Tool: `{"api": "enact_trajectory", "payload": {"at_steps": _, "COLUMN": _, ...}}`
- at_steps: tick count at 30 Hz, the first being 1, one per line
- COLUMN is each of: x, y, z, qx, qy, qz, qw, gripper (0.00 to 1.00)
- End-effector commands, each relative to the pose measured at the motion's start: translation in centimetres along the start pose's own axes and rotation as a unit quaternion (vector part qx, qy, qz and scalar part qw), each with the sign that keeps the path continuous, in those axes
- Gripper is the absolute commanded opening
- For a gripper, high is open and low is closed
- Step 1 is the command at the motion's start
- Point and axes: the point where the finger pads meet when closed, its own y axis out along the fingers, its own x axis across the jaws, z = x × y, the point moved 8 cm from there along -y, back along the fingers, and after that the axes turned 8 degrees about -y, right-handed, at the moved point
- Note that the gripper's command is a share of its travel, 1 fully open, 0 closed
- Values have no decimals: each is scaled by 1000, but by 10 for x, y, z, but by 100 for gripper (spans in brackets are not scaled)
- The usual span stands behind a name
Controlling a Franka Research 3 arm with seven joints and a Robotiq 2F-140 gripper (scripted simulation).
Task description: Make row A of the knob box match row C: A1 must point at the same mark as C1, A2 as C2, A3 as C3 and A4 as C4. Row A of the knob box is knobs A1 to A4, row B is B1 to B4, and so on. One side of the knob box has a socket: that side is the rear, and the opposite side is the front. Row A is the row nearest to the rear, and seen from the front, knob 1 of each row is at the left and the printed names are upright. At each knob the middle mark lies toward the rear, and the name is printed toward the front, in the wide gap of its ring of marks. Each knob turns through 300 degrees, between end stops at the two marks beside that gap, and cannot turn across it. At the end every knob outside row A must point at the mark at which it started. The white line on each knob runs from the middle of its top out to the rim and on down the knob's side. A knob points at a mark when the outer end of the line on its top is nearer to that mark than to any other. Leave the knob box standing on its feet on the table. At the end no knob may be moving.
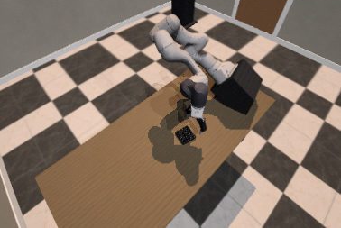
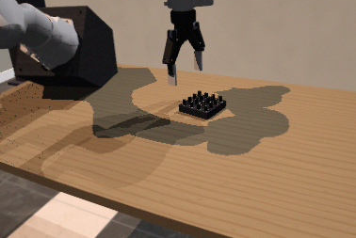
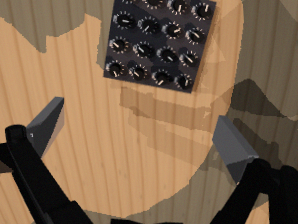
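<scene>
In the exterior view, the claw (image 1: 197, 119) (image 2: 186, 75) (image 3: 141, 119) hangs above the counter (image 1: 104, 166) (image 2: 283, 178) (image 3: 135, 175), its fingers spread wide apart with nothing between them. The black knob box (image 1: 185, 135) (image 2: 202, 109) (image 3: 159, 45) rests on the counter, near the claw yet untouched; white lines mark its knobs.

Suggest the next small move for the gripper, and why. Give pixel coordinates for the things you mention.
I'd shift the open gripper (image 2: 186, 75) (image 3: 141, 119) sideways over the knob box (image 1: 185, 135) (image 2: 202, 107) (image 3: 157, 42), staying high: the exterior view shows its fingers above the knobs, while the wrist view shows the box beyond the fingertips, not between them.
</scene>
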Motion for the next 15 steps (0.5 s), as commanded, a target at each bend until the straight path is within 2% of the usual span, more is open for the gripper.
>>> {"api": "enact_trajectory", "payload": {"at_steps": 1, "x": 3, "y": -2, "z": 5, "qx": -2, "qy": -78, "qz": -1, "qw": 997, "gripper": 100}}
{"api": "enact_trajectory", "payload": {"at_steps": 15, "x": 9, "y": -4, "z": 13, "qx": -3, "qy": -174, "qz": 0, "qw": 985, "gripper": 100}}
